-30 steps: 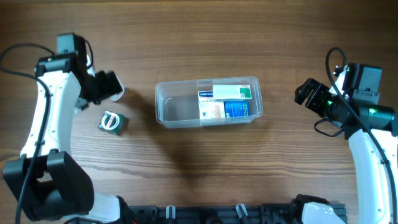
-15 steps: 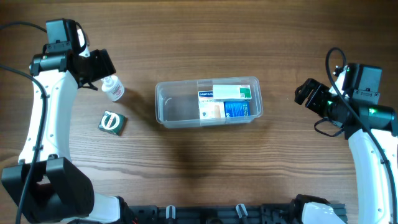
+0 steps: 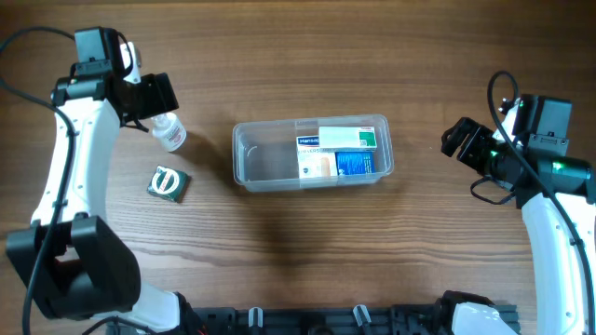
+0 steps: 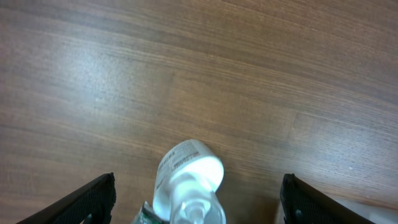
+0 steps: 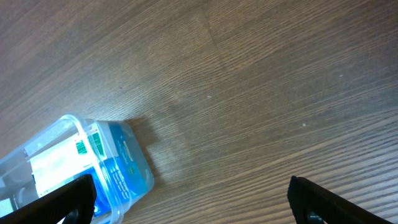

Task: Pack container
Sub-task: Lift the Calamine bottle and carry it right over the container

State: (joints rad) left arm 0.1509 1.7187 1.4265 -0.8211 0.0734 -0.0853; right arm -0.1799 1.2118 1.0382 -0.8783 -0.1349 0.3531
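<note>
Wood-grain table [image 3: 298, 261], matt brown. Small green box [image 3: 169, 183] lies nearest, flat, left of container [image 3: 244, 158]. Container mid-table between arms: clear plastic tub, rounded corners, cartons [image 3: 340, 151] packed in right half, left half free, probably for rest. Whitish round bottle [image 3: 169, 136] between left gripper [image 4: 196, 190] fingers, wide apart, not touching. Right gripper [image 5: 189, 193] apart, empty, well aside.

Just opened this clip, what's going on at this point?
A packing job is partway done. The clear container holds several small boxes at its right end; its left half is bare. The left claw is open over a small white bottle on the table, not yet gripping it. A green box lies nearby. The right claw is open and empty, off to the container's right.
</note>
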